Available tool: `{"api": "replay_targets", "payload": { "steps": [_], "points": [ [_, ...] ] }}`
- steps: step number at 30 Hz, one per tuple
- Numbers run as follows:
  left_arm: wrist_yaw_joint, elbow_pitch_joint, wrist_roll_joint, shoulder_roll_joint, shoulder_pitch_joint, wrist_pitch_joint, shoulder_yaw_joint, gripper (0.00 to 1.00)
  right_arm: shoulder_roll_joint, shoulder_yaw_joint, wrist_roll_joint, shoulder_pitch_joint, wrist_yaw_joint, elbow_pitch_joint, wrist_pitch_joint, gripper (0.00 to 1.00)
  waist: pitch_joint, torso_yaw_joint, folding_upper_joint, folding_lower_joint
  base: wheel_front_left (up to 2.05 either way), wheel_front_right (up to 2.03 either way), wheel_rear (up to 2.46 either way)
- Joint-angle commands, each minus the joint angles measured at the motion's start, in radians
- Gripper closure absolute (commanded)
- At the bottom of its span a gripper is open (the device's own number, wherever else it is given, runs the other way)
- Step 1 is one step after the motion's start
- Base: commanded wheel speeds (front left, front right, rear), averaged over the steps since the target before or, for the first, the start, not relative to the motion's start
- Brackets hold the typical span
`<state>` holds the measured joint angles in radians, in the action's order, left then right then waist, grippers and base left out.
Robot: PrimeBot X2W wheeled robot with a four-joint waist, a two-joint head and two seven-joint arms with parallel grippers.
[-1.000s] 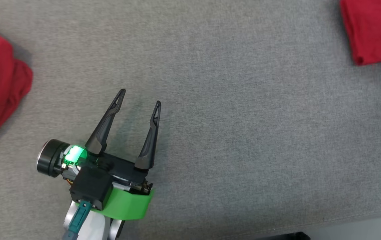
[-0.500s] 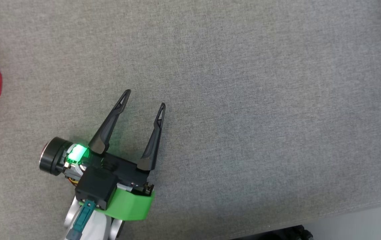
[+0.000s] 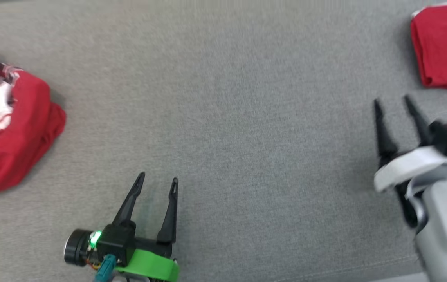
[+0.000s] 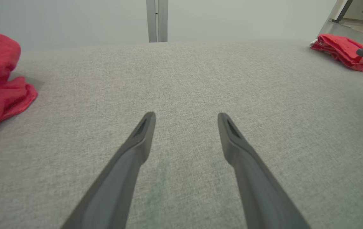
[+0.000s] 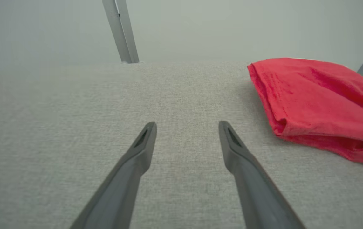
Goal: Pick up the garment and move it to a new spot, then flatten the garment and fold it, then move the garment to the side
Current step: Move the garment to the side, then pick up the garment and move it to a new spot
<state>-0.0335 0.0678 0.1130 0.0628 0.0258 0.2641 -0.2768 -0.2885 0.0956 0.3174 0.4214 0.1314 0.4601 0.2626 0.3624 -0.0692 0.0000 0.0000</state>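
Looks done: folded garment (image 3: 442, 47) sits off to the right, left gripper (image 3: 157, 177) and right gripper (image 3: 392, 100) both spread and empty, crumpled pile (image 3: 8, 129) untouched.

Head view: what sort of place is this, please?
Probably a test workspace for folding clothes: a wide grey fabric-covered surface, a folded red garment at one side, a crumpled red-and-white pile at the other, and a bare pale wall with a metal post behind.

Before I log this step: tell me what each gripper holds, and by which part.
Nothing is held. The left gripper and right gripper both stand open and empty; the folded red garment lies apart.
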Motion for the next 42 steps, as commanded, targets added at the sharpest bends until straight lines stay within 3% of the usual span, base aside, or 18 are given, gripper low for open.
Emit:
{"api": "replay_targets", "payload": {
  "steps": [1,8,13,22,42],
  "points": [
    [0.009,0.016,0.01,-0.002,-0.028,0.0,0.013,0.0,0.024,0.009,-0.007,-0.057,-0.001,-0.027,0.003,0.0,-0.224,0.091,0.0,0.0,0.0,0.0,0.0],
    [0.024,0.04,0.035,-0.009,-0.114,0.0,0.071,0.0,0.16,0.027,-0.042,-0.289,-0.001,-0.177,0.003,0.0,-0.355,0.122,0.0,0.0,0.0,0.0,0.0],
    [0.032,0.003,0.029,-0.011,-0.173,0.0,0.106,0.0,0.193,0.024,-0.066,-0.404,-0.001,-0.27,0.003,0.0,-0.404,0.134,0.0,0.0,0.0,0.0,0.0],
    [0.044,-0.088,0.046,-0.012,-0.247,0.0,0.129,0.0,0.212,0.002,-0.079,-0.527,-0.001,-0.342,0.003,0.0,-0.446,0.13,0.0,0.0,0.0,0.0,0.0],
    [0.036,-0.05,0.042,-0.012,-0.253,0.0,0.159,0.0,0.21,0.021,-0.068,-0.554,-0.001,-0.311,0.003,0.0,-0.473,0.097,0.0,0.0,0.0,0.0,0.0]
  ]
}}
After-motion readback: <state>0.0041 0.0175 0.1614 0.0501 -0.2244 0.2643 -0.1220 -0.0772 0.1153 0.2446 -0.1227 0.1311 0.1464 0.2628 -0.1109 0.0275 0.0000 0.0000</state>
